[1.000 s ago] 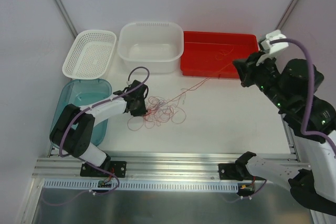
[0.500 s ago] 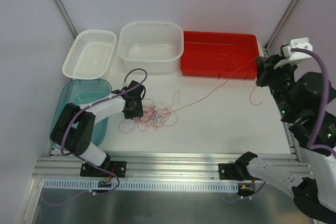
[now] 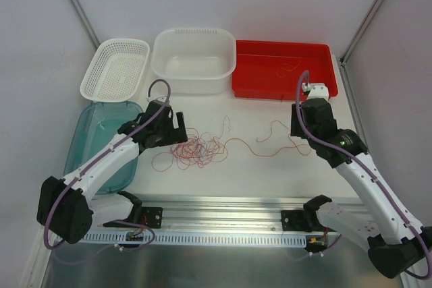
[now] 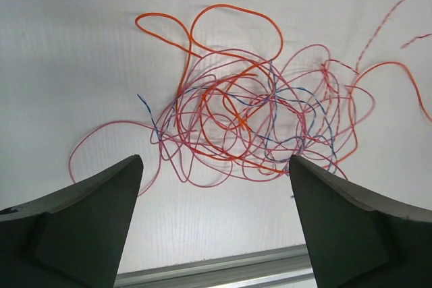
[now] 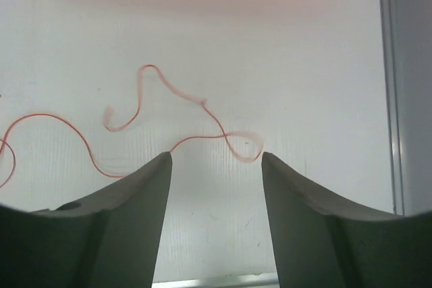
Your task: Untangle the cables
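Cables: a tangle of thin red-orange, pink and blue-flecked cables (image 3: 199,150) is lying in loose loops on the white table (image 3: 270,173), near its middle and in front of the white tub (image 3: 194,34).
Loose strand: one pale orange strand (image 3: 277,141) is dropping in a wavy line just right of the tangle (whether it is joining the tangle is hard to tell).
Left gripper: the left gripper (image 3: 177,128) is hovering at the tangle's left edge, its jaws standing wide apart and holding nothing.
Right gripper: the right gripper (image 3: 302,129) is pointing down over the strand's right end, its jaws parted; the strand is dropping onto the table well below the tips, not pinched.
Red tray: the red tray (image 3: 317,50) is sitting at the far right, with a few thin strands curling inside.
Other containers: a white basket (image 3: 115,46) and a teal bin (image 3: 101,108) are standing at the left.
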{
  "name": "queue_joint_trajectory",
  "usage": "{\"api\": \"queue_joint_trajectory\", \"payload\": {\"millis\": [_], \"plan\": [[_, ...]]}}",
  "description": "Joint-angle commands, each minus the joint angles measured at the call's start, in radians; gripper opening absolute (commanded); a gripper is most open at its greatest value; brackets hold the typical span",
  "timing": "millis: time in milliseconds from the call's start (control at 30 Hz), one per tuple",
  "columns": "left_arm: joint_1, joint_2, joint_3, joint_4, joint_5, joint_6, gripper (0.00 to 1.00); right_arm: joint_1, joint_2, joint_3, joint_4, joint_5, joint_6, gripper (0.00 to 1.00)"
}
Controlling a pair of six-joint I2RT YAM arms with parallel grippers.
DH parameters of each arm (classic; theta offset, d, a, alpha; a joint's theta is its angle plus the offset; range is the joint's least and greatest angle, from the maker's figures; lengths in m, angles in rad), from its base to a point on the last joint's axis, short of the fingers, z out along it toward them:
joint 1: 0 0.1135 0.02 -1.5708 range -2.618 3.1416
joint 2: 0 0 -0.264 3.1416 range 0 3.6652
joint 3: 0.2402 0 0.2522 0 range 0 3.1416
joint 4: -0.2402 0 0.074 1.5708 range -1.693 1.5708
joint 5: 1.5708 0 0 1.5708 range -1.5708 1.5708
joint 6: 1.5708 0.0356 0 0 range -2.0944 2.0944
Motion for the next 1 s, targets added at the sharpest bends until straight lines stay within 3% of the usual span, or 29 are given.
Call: {"api": "queue_joint_trajectory", "payload": {"millis": [0, 100, 200, 267, 433, 633, 967], "plan": [[0.01, -0.091, -0.022, -0.036, 0.076, 0.005, 0.91, -0.007, 0.01, -0.004, -0.044, 0.002, 0.105, 0.62], [0.01, -0.128, -0.045, -0.039, 0.128, -0.028, 0.91, 0.022, -0.009, -0.03, -0.011, -0.093, 0.067, 0.68], [0.0, -0.137, -0.059, -0.039, 0.174, -0.055, 0.91, 0.066, -0.041, -0.07, 0.095, -0.321, -0.05, 0.74], [-0.01, -0.134, -0.062, -0.037, 0.182, -0.071, 0.91, 0.085, -0.009, -0.079, 0.149, -0.528, -0.104, 0.77], [-0.068, -0.082, -0.021, -0.039, 0.173, -0.084, 0.91, 0.171, 0.144, -0.108, 0.289, -0.746, -0.157, 0.76], [-0.138, -0.01, 0.031, -0.039, 0.137, -0.106, 0.9, 0.232, 0.364, -0.104, 0.477, -0.866, -0.148, 0.69], [-0.18, 0.121, 0.084, -0.034, 0.105, -0.115, 0.88, 0.249, 0.654, -0.055, 0.624, -0.972, -0.15, 0.61]]}}
